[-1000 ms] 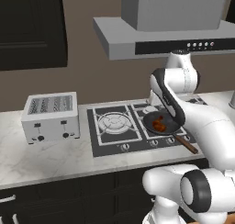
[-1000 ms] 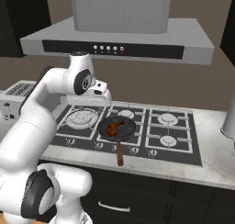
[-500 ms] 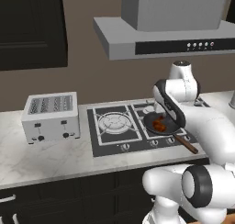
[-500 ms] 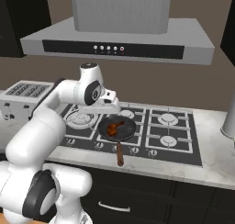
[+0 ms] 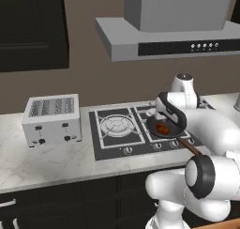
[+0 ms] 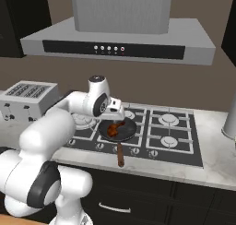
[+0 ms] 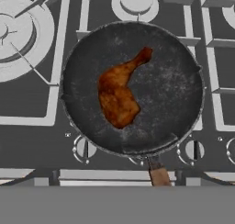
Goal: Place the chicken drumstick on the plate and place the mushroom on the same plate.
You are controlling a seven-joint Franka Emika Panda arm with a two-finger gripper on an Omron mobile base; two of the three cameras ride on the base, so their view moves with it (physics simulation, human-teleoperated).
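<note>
The chicken drumstick (image 7: 118, 93) lies in the frying pan (image 7: 183, 67) on the stove (image 7: 27, 103). The gripper (image 6: 115, 114) hangs right above it, spread wide and holding nothing, likely so it can drop down and grab the meat.

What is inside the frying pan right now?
The chicken drumstick lies alone inside the frying pan. The pan's base hides the burner beneath it.
</note>
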